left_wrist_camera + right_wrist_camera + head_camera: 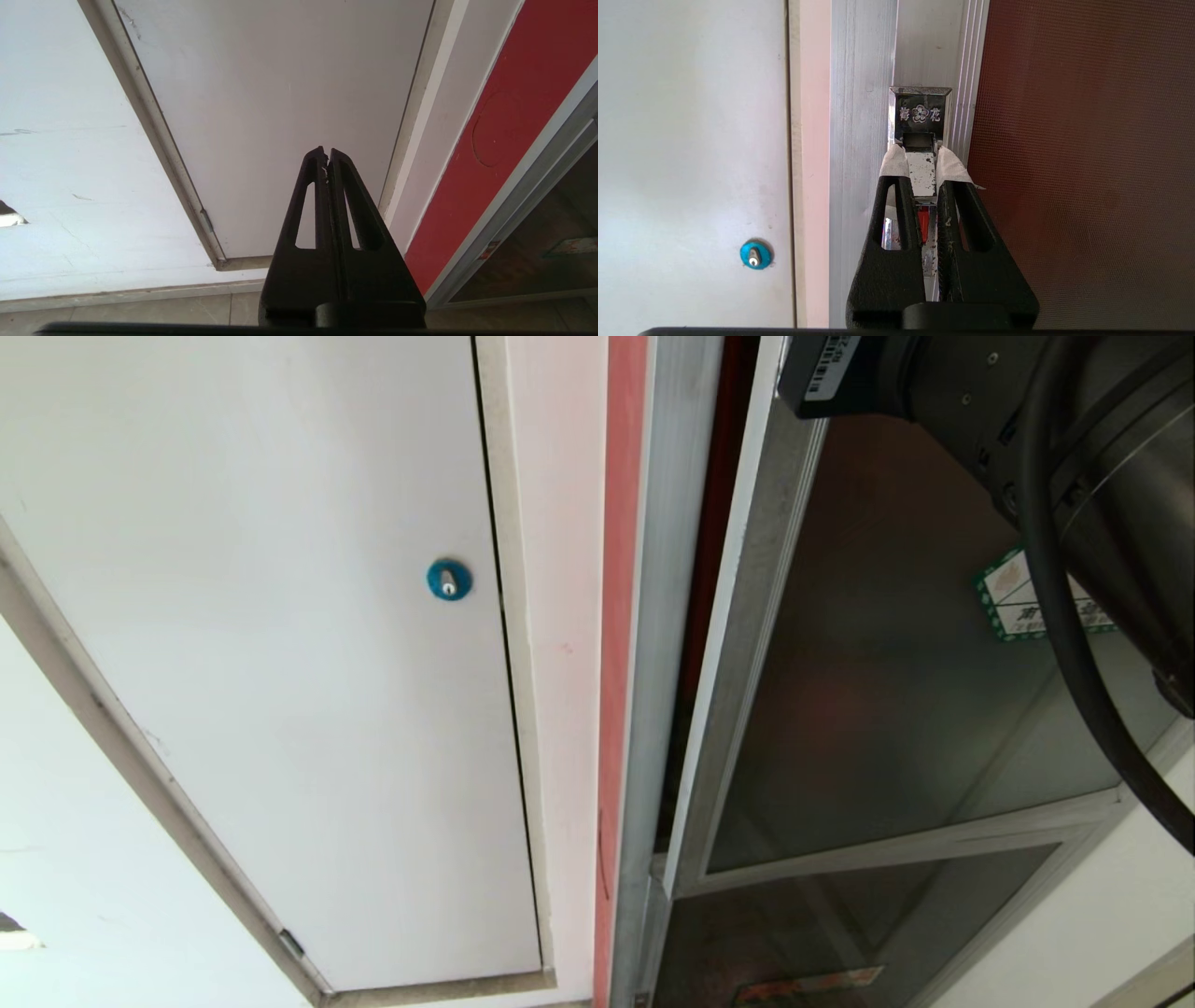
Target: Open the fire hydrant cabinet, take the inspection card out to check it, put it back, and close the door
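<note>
White wall; latch [920,140] behind right hand [921,161]

Right arm [1055,457]: dark cylindrical housing, small screws, barcode label, thick black cable [1074,644]. Both grippers: black tapered slotted fingers; the right gripper [920,163] has white-taped tips, the left gripper [327,161] bare.

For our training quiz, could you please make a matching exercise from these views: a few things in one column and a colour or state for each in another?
Things:
1. round lock
2. right gripper
3. left gripper
4. sticker

States:
A. shut on nothing, pointing at the white panel door
B. green-bordered, on the dark glass door
C. blue, on the white panel door
D. shut on the metal latch handle

Pairs: 1-C, 2-D, 3-A, 4-B
</note>
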